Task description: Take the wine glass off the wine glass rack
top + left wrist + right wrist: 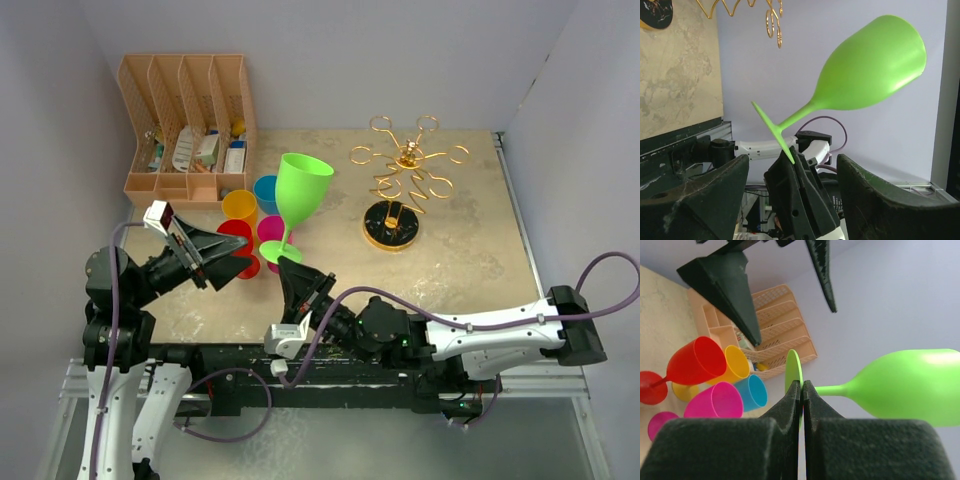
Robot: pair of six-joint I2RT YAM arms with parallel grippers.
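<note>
Green wine glass [303, 190] well apart from the gold rack [405, 180], stem running foot-near to bowl-far, right gripper [802, 386] pinching the foot's edge, left gripper [238, 252] spread wide, foot's lower rim hidden in that pinch.

We count one green wine glass [303, 185] and one wine glass rack [408, 156]; the rack's wire loops are too thin for us to count. Small coloured cups: four in total, made up of one red cup [234, 236], one yellow cup [240, 205], one blue cup [265, 190] and one pink cup [270, 229]. We see one peach organizer [185, 110] with four slots; the items inside are too small to count. Two arms with two grippers: left gripper [243, 255], right gripper [285, 270].
</note>
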